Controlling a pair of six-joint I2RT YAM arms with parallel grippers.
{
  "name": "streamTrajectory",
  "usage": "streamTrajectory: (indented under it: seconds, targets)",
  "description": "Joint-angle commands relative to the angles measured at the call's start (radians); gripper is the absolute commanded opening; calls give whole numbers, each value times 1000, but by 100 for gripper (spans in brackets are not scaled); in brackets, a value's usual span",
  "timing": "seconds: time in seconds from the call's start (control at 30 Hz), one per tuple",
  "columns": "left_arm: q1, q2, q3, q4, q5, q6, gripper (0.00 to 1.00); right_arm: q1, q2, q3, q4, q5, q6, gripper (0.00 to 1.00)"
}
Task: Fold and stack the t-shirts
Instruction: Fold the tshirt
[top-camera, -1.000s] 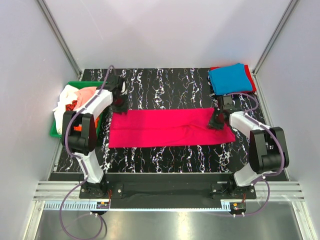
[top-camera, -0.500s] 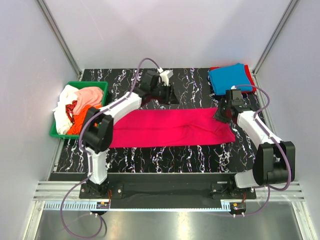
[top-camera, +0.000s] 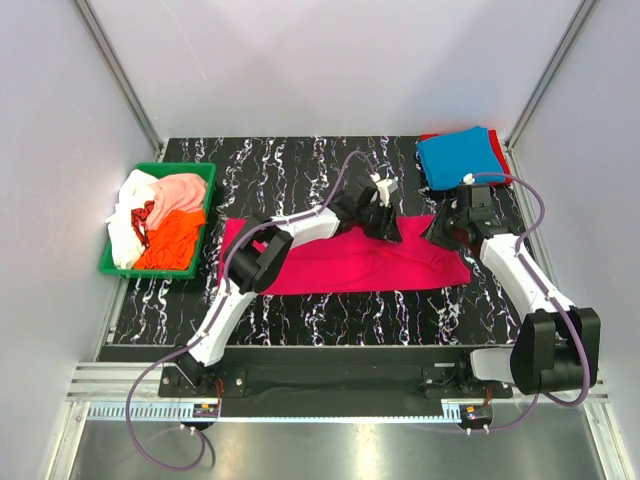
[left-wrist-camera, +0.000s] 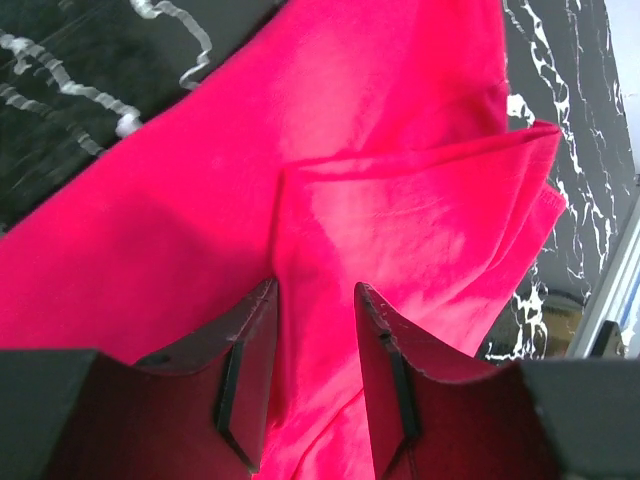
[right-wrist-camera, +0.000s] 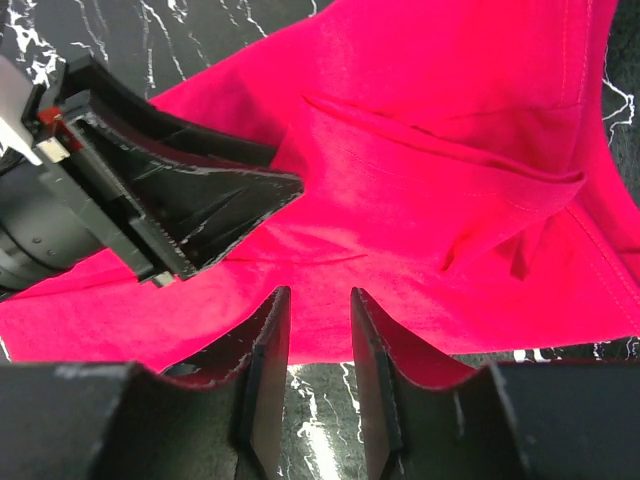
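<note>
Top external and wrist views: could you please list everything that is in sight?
Magenta-pink cloth t-shirt: one, a long band across the table's middle.
Blue folded t-shirt: one, far right corner, lying on a red t-shirt.
Green plastic bin: one, left edge, holding a white tee, a peach-pink tee and an orange tee.
Black marbled table: one.
Left gripper: over the magenta shirt; grip unclear.
Right gripper: jaws apart at the shirt's right end.

— That magenta t-shirt (top-camera: 340, 262) looks like soft matt cloth, faintly creased.
— And the tabletop (top-camera: 300, 170) under it is smooth black, white-veined like marble; the fingers (right-wrist-camera: 262, 380) look like matt black plastic.
</note>
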Motion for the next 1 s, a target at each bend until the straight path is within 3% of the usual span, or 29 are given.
streamTrajectory:
  seconds: [0.0,0.57,0.67,0.8,0.83,0.97]
  targets:
    - [2,1,81,50,-49,35,41,1,-39,-5,27,-18,-26,38]
    - [-14,80,167,-18,-53,53,40,1,-65,12,26,-25,-35,39]
    - [-18,77,173,-15,-36,57,34,1,-68,14,27,-19,-38,39]
    - [-18,68,164,23,23,18,13,0,-57,7,27,1,-39,39]
    - [-19,64,157,28,41,11,1,0,-52,4,28,4,-36,39]
    - [-19,1,81,40,24,-3,0,-8,-42,-2,29,30,-15,39]
